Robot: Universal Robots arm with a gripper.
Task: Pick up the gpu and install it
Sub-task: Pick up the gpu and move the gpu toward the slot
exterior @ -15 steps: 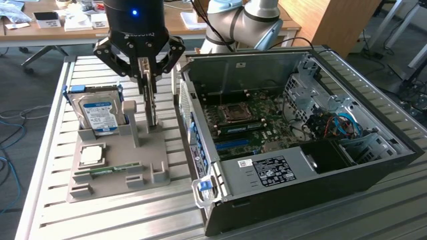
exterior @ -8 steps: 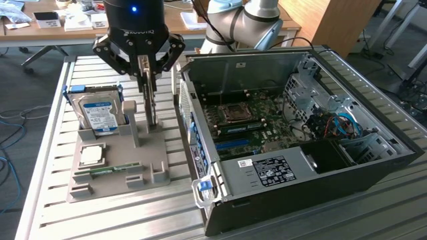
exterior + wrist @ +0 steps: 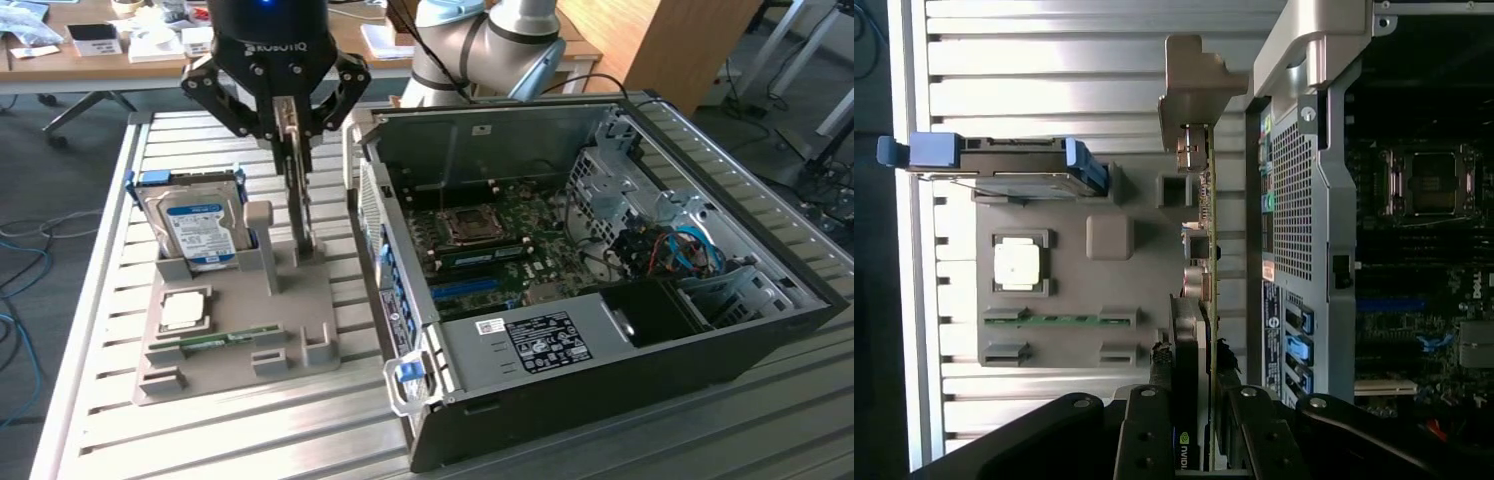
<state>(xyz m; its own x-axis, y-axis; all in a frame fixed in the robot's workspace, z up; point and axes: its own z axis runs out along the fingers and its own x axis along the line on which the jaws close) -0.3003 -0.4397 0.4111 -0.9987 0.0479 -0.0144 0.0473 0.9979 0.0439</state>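
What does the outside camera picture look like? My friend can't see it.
A black robot gripper pinches the gpu, a thin card held on edge above a gray holder on a metal table. A blue-labelled hard drive stands in the same holder, and an open computer case lies on the exterior view's right.

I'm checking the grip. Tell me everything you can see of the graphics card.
The graphics card is a thin green board with a black cooler on one face and a pale metal bracket at one end. It is held on edge above the grey holder, beside the open computer case. The pincer grips its top edge, a finger on each face.
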